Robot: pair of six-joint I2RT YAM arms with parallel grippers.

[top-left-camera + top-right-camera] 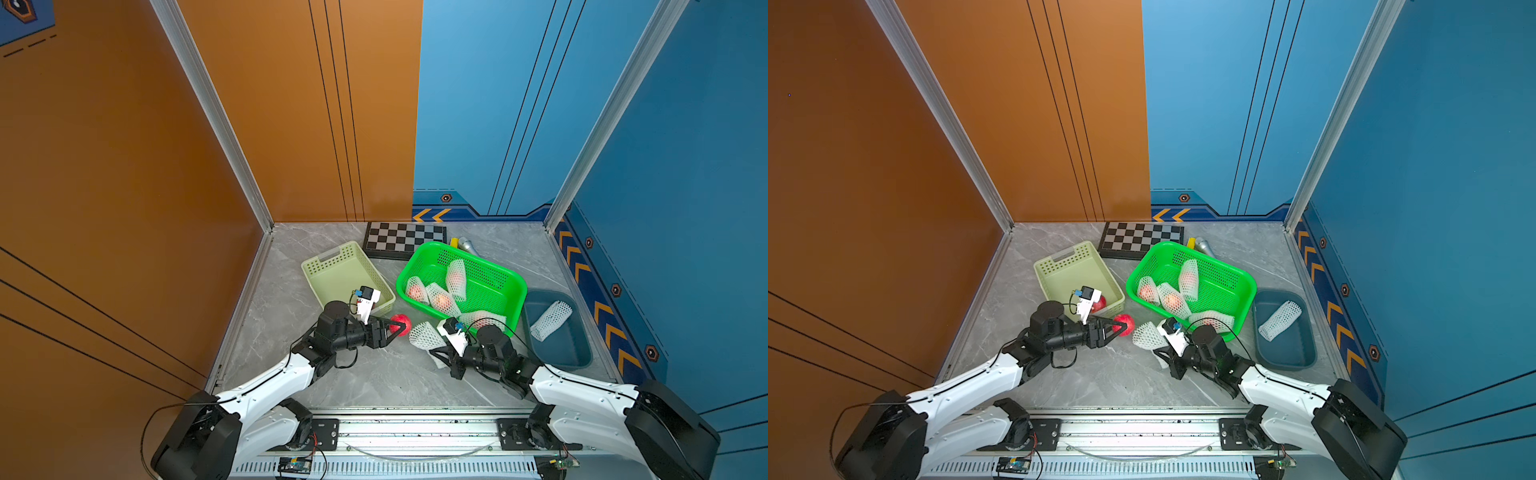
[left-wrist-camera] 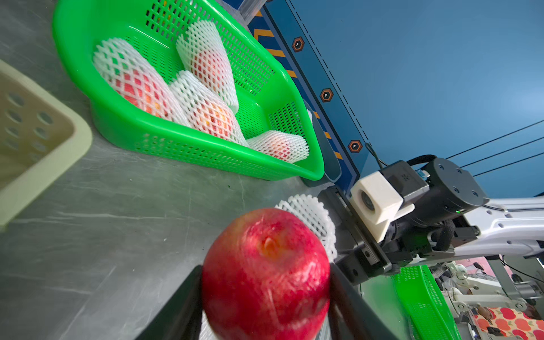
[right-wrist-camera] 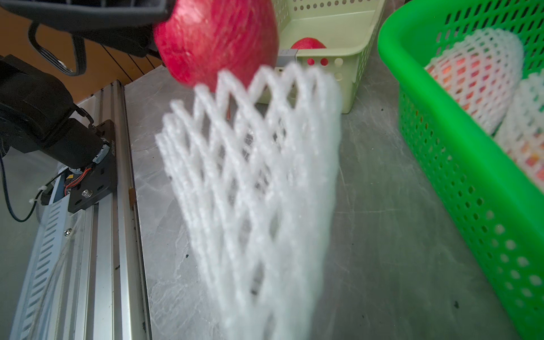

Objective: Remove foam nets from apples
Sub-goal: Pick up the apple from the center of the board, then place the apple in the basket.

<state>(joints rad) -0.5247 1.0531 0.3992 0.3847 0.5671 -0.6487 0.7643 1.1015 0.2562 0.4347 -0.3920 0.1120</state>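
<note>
A bare red apple (image 1: 405, 320) (image 2: 266, 273) hangs just above the table between the two baskets, with my left gripper (image 1: 400, 327) shut on it; its black fingers (image 2: 188, 300) press both sides. Right beside it, my right gripper (image 1: 441, 358) is shut on one end of an empty white foam net (image 1: 424, 336) (image 3: 253, 176). The net's open mouth faces the apple, a small gap apart. The net hides the right jaws in the wrist view. Several netted apples (image 1: 442, 300) lie in the green basket (image 1: 515, 282).
A pale green basket (image 1: 328, 259) at the left holds one bare apple (image 1: 1099, 304). A dark blue bin (image 1: 582, 357) at the right holds an empty net (image 1: 550, 320). A chessboard (image 1: 405, 241) and a yellow-grey object (image 1: 463, 244) lie by the back wall.
</note>
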